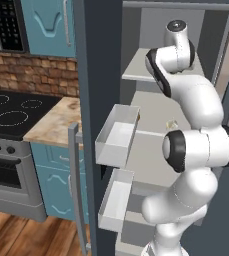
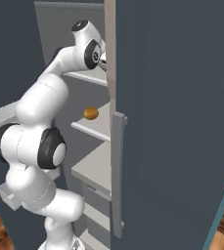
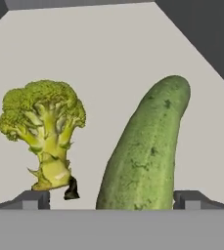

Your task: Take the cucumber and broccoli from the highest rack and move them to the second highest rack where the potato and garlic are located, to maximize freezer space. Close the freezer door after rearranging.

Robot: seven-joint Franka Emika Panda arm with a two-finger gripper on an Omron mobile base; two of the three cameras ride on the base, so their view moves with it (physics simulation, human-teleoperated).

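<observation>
In the hand view my gripper (image 3: 112, 201) is open, its fingertips (image 3: 35, 200) low at either side. Between them lies the long green cucumber (image 3: 145, 151), its near end right at the jaws and the rest running away over the pale highest rack (image 3: 113, 53). The broccoli (image 3: 44, 128) stands just left of it, close to the left fingertip. The arm reaches into the highest rack (image 1: 136, 72), and the hand is hidden behind it. On the second highest rack (image 2: 96, 126) sits the brown potato (image 2: 90, 113), and the small pale garlic (image 1: 171, 123) lies there too.
The freezer door (image 1: 93, 100) stands open to the left, with two white door bins (image 1: 117, 135) and a long grey handle (image 1: 75, 185). A dark door panel (image 2: 182, 122) with its handle (image 2: 117, 171) is close on the right. A stove (image 1: 11, 112) and counter (image 1: 53, 120) lie further left.
</observation>
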